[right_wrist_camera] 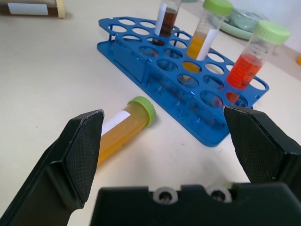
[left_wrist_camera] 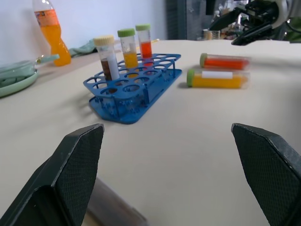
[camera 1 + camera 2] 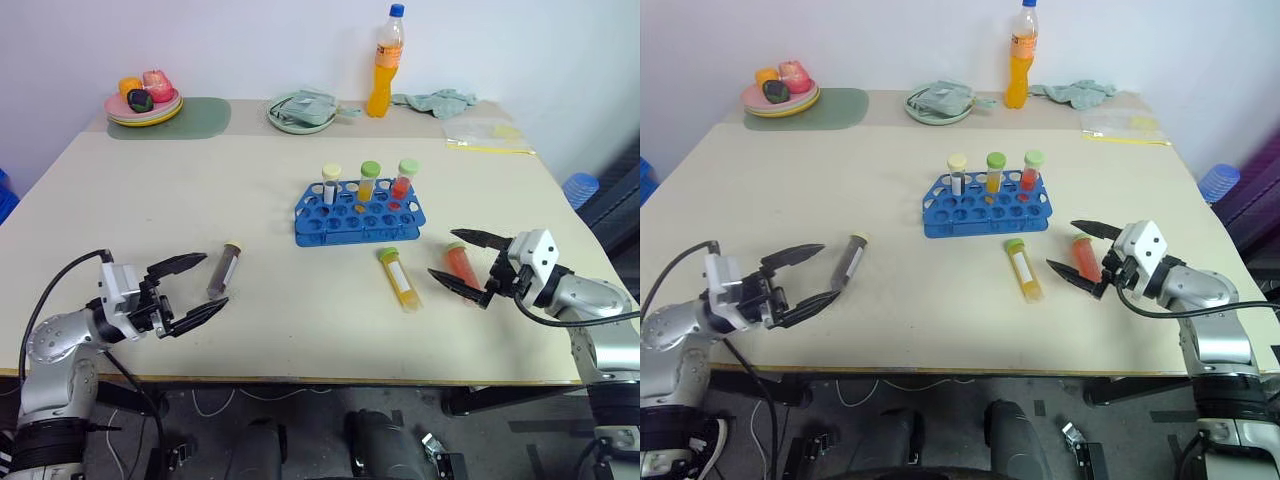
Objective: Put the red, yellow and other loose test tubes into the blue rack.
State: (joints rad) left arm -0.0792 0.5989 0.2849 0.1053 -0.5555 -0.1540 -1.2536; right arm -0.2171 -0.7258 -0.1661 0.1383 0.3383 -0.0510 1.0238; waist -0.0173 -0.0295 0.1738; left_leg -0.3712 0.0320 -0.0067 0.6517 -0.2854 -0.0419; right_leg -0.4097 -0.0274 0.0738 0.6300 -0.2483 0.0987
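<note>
- Three loose test tubes lay flat on the desk [image 3: 300, 330]: the dark grey tube [image 3: 224, 268] just ahead of the left end effector [image 3: 192, 285], the red tube [image 3: 460, 262] between the spread fingers of the right end effector [image 3: 462, 262], and the yellow tube [image 3: 400, 277] just beside that end effector, towards the desk's middle.
- Both end effectors stood wide and held nothing.
- The blue rack [image 3: 358, 215], farther out than both end effectors, held three upright tubes in its back row.
- The right wrist view showed the yellow tube's white label [image 1: 115, 121], also visible in the head views.
- Farther out stood one orange bottle [image 3: 386, 62], one green plate [image 3: 300, 112] and a stack of plates with toy food [image 3: 145, 100].
</note>
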